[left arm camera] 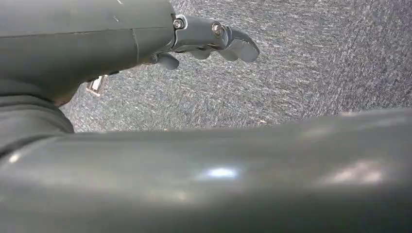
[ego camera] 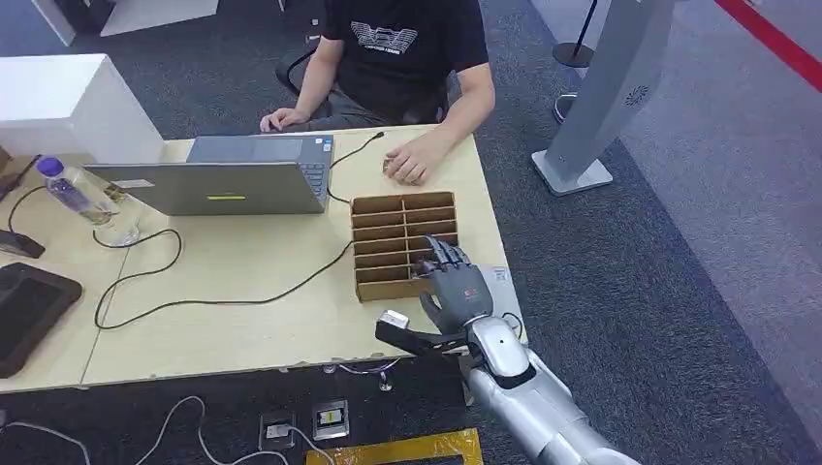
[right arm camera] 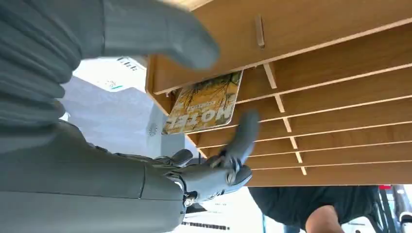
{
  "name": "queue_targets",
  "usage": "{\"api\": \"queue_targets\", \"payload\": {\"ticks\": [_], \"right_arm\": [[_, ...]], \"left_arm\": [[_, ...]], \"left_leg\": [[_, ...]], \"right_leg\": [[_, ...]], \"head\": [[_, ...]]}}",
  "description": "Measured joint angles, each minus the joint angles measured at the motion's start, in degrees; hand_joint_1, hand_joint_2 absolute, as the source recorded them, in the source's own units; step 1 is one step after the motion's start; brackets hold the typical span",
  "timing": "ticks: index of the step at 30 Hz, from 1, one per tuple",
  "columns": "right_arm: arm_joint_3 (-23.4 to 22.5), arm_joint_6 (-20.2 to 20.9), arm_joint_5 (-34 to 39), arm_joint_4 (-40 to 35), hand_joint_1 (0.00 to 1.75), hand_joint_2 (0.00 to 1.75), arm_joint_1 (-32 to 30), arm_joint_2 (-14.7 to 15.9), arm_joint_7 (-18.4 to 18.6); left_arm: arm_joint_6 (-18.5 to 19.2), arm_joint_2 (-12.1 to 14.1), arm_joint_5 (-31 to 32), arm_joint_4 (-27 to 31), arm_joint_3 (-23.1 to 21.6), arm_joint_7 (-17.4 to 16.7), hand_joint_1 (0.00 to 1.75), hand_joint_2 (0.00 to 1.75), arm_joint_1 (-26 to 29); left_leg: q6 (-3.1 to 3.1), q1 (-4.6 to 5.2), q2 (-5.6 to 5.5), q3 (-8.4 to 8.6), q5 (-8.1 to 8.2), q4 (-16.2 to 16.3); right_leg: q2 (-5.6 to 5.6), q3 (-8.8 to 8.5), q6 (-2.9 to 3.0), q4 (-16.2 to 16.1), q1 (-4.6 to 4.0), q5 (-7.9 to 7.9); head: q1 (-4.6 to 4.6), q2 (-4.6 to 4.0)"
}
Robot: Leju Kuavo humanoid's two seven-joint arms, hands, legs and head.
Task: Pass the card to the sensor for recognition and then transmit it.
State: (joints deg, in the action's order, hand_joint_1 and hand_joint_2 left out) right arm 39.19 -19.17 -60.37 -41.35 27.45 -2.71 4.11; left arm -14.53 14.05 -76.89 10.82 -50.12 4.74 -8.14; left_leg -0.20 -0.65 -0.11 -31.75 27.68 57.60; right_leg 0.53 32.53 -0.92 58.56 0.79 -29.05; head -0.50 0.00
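Right wrist view showed the right robot hand (right arm camera: 214, 170), fingers spread and empty, reaching for the hotel card (right arm camera: 206, 104) in the wooden organizer (right arm camera: 340, 87); pinching it apparently came next.

laptop (ego camera: 223, 179), water bottle (ego camera: 73, 194), seated person (ego camera: 402, 58)

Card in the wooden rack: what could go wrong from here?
The card sticks well out of a narrow slot of the rack, so the right hand may pinch the divider or miss it. The light rack could slide or tip toward the table's edge. The laptop cable runs beside it.
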Motion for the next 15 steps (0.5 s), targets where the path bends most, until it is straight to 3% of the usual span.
{"api": "queue_targets", "payload": {"ticks": [15], "right_arm": [[0.00,2.19,2.56,-0.15,1.75,1.75,0.42,0.00,-0.70]], "left_arm": [[0.28,-0.02,0.66,0.00,-0.13,-0.17,0.00,0.00,0.02]], "left_leg": [[0.00,0.00,0.00,0.02,0.00,0.00]], "right_leg": [[-0.01,-0.01,0.00,0.00,0.00,0.00]], "head": [[-0.02,0.00]]}}
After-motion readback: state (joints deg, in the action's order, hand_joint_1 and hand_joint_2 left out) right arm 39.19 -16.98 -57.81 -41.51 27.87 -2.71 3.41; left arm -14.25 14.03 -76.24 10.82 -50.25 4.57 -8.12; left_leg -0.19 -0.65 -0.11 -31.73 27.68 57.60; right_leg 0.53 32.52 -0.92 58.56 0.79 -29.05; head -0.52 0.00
